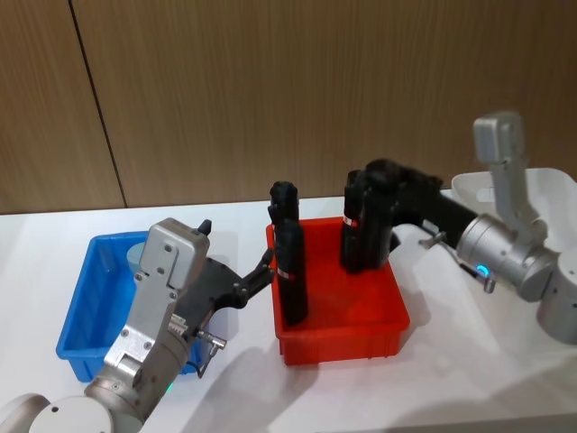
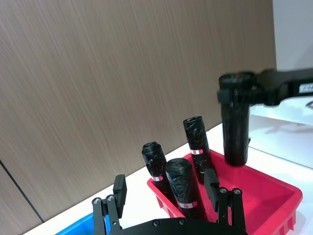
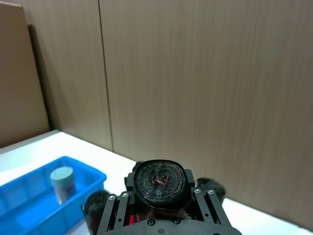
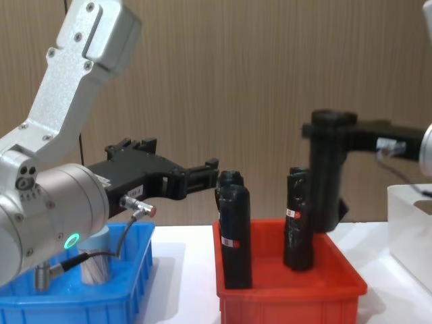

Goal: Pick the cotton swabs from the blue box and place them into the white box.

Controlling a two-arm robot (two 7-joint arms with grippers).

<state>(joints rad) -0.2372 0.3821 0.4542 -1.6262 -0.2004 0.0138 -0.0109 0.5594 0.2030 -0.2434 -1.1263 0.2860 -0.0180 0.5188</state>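
One cotton swabs jar (image 1: 140, 256) with a pale lid stands in the blue box (image 1: 79, 316) at the left; it shows too as the jar (image 3: 62, 182) (image 4: 96, 262). My left gripper (image 1: 267, 263) (image 2: 165, 187) is open and empty, hanging between the blue box and the red bin, above table height. My right gripper (image 1: 370, 185) (image 4: 329, 129) is shut on a tall black wrapped roll (image 1: 361, 230) (image 3: 160, 180), held upright over the red bin's far right part. The white box (image 1: 550, 194) (image 4: 408, 226) stands at the far right, behind the right arm.
The red bin (image 1: 343, 338) sits in the middle with upright black rolls (image 1: 290, 271) (image 4: 235, 233) along its left side and another roll (image 4: 298, 223) further right. A wooden wall runs behind the white table.
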